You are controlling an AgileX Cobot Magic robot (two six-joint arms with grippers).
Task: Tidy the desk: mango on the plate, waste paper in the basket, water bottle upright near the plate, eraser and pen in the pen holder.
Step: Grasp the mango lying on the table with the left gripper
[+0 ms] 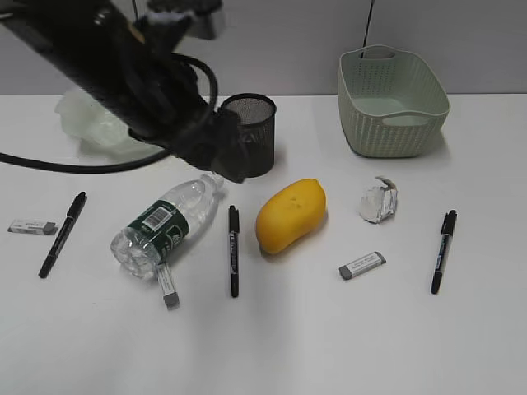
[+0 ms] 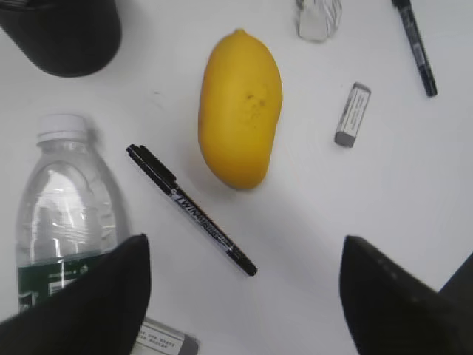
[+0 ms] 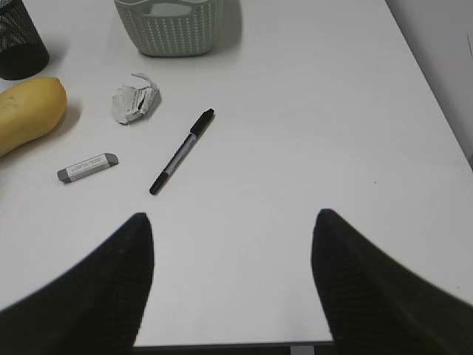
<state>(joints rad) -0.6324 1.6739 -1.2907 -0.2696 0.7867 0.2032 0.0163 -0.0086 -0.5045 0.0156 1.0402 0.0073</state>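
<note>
The mango (image 1: 290, 216) lies mid-desk (image 1: 329, 346). The water bottle (image 1: 165, 226) lies on its side to its left, over one eraser (image 1: 169, 286). A pen (image 1: 234, 249) lies between them. The waste paper (image 1: 379, 200), a second eraser (image 1: 362, 265) and a second pen (image 1: 443, 249) lie on the right. The pen holder (image 1: 249, 132) and basket (image 1: 392, 99) stand at the back. The plate (image 1: 90, 123) is partly hidden behind my left arm. My left gripper (image 2: 244, 296) is open and empty above the pen (image 2: 191, 209), near the mango (image 2: 240, 107). My right gripper (image 3: 233, 251) is open and empty over the front edge.
A third pen (image 1: 62, 233) and a third eraser (image 1: 33, 226) lie at the far left. My left arm and its cable cross the back left of the desk. The desk's right edge shows in the right wrist view.
</note>
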